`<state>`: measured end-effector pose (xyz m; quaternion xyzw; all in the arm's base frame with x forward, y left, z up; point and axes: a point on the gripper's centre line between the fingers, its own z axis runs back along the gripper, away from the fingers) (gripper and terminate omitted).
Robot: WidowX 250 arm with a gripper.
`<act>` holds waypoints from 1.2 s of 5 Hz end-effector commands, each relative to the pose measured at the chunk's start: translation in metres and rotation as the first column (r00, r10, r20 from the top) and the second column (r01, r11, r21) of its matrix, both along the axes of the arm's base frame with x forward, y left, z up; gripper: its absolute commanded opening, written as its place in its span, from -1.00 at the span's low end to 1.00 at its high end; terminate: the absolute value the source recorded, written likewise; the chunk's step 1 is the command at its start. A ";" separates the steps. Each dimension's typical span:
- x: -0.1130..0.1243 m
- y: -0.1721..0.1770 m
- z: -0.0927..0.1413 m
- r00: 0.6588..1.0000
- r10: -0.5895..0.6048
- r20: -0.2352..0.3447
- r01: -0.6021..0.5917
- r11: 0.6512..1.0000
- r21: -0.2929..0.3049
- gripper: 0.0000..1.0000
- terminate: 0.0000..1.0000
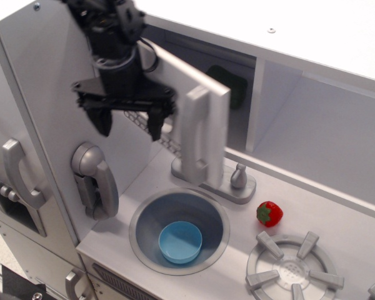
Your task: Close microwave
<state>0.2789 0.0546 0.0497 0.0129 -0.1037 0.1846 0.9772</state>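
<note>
white microwave door stands ajar, swung about halfway, handle upright on its free edge. my claw, fingers spread and empty, hangs at nine o'clock of the handle, just beside the door face; the closing push, i judge, runs toward two o'clock.

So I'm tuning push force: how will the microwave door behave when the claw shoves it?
The door looks like a stiff flat panel, so it should probably swing about its hinge rather than flex. It seems light, likely needing little force. The open claw sits against its face; the smooth surface may let fingers slide toward the handle.
</note>
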 end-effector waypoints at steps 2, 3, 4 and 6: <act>0.028 -0.002 0.027 0.990 0.000 0.142 -0.002 1.000 0.014 1.00 -1.00; 0.023 0.001 0.025 0.984 -0.018 0.179 0.013 1.000 0.028 1.00 -1.00; 0.017 0.005 0.021 0.982 -0.027 0.186 0.023 0.999 0.028 1.00 -1.00; -0.031 0.025 0.005 0.996 -0.088 0.020 0.087 0.995 0.048 1.00 -1.00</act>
